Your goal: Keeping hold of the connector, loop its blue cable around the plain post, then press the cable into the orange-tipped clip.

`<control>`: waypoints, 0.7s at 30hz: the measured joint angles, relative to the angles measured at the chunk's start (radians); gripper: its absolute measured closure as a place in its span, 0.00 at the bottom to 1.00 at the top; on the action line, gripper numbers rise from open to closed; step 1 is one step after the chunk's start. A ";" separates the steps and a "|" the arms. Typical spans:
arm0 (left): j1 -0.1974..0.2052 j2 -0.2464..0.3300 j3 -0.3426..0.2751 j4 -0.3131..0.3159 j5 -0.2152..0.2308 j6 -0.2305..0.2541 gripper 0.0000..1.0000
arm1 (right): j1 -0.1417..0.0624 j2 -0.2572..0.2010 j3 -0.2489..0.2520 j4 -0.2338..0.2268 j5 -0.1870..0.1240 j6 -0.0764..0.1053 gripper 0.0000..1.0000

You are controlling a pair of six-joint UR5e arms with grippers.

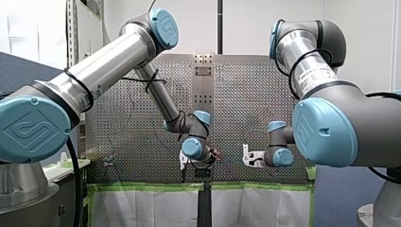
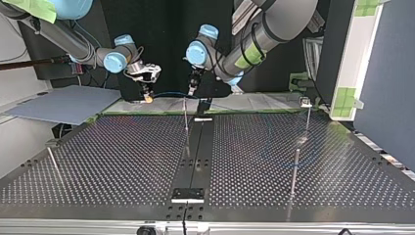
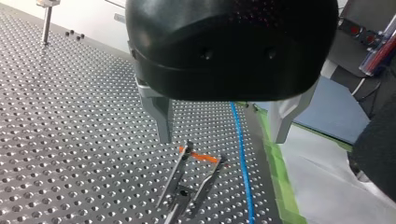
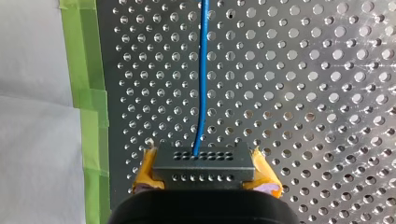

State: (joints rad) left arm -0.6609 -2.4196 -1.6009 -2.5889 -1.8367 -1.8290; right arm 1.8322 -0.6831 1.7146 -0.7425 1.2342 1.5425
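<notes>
My right gripper [image 4: 203, 184] is shut on the black connector [image 4: 203, 163], which sits between its yellow pads [image 4: 144, 175]. The blue cable [image 4: 201, 70] runs straight ahead from it over the perforated plate. In the top view my right gripper [image 2: 146, 92] is at the far edge's left, and the blue cable [image 2: 171, 94] spans over to my left gripper [image 2: 193, 88]. My left gripper [image 3: 222, 140] is open, its metal fingers [image 3: 159, 116] hovering above the orange-tipped clip [image 3: 196, 163]. The blue cable [image 3: 240, 154] passes under the open jaws, just beside the clip's prongs.
Thin metal posts [image 2: 295, 169] [image 2: 307, 115] [image 2: 53, 164] stand on the perforated table [image 2: 122, 161], and another upright [image 2: 186, 117] stands near its far middle. Green tape [image 3: 280, 177] and white paper [image 3: 327, 186] border the plate's edge. A dark centre rail [image 2: 198, 152] crosses the table.
</notes>
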 joint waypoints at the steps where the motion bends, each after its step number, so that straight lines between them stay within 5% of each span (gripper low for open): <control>1: 0.001 -0.001 0.003 0.001 0.001 -0.001 0.00 | 0.000 0.000 0.000 0.000 0.000 0.000 1.00; 13: 0.010 -0.061 0.049 -0.008 -0.002 0.009 0.00 | 0.000 0.003 0.000 -0.002 0.001 0.001 1.00; 21: 0.008 -0.066 0.071 0.002 -0.012 0.065 0.00 | -0.001 0.004 0.000 -0.004 0.001 0.002 1.00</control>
State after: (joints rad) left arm -0.6529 -2.4855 -1.5294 -2.5868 -1.8483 -1.7637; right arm 1.8316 -0.6788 1.7144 -0.7469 1.2351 1.5448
